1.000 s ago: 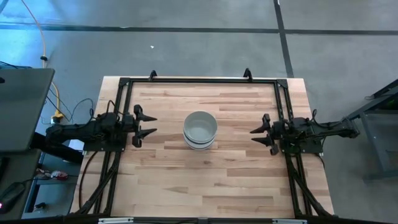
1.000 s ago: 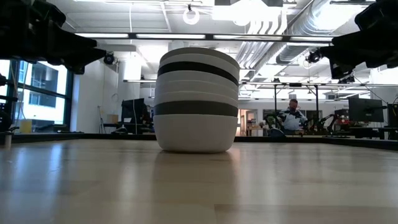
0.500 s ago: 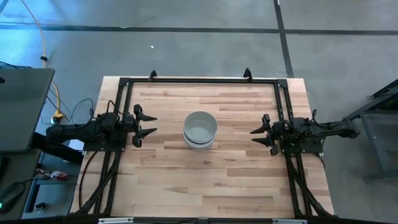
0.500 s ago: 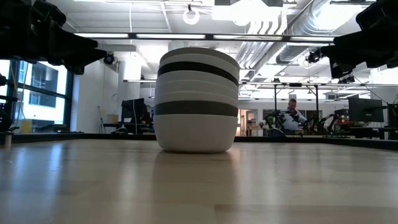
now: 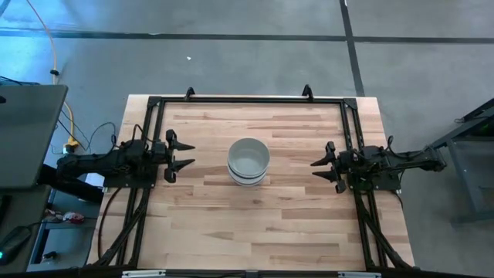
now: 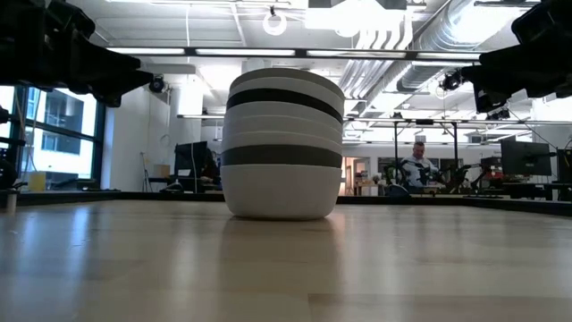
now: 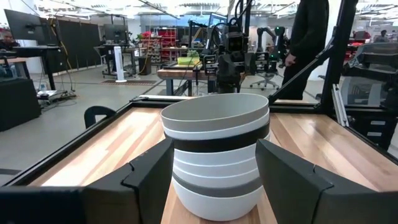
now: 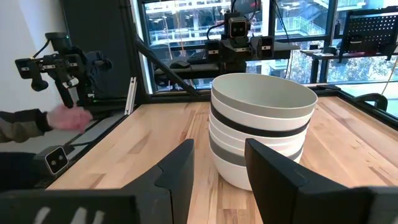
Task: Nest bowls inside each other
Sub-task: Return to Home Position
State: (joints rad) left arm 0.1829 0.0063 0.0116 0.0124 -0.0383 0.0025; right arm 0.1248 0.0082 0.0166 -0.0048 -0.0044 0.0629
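The bowls (image 5: pixel 248 161) stand nested in one stack at the middle of the table, the lowest white bowl (image 6: pixel 281 195) resting by its base on the wood. White, grey and black rims (image 7: pixel 216 144) show in bands up the stack (image 8: pixel 261 127). My left gripper (image 5: pixel 176 155) waits open at the table's left edge, pointing level at the stack from a distance. My right gripper (image 5: pixel 323 167) waits open at the right edge, facing the stack likewise. Neither has anything between its fingers.
A black frame (image 5: pixel 247 100) runs along the table's far, left and right sides. Bare wood (image 5: pixel 247 224) lies between the stack and the near edge. A person's hand (image 8: pixel 67 117) shows beyond the table's edge in the right wrist view.
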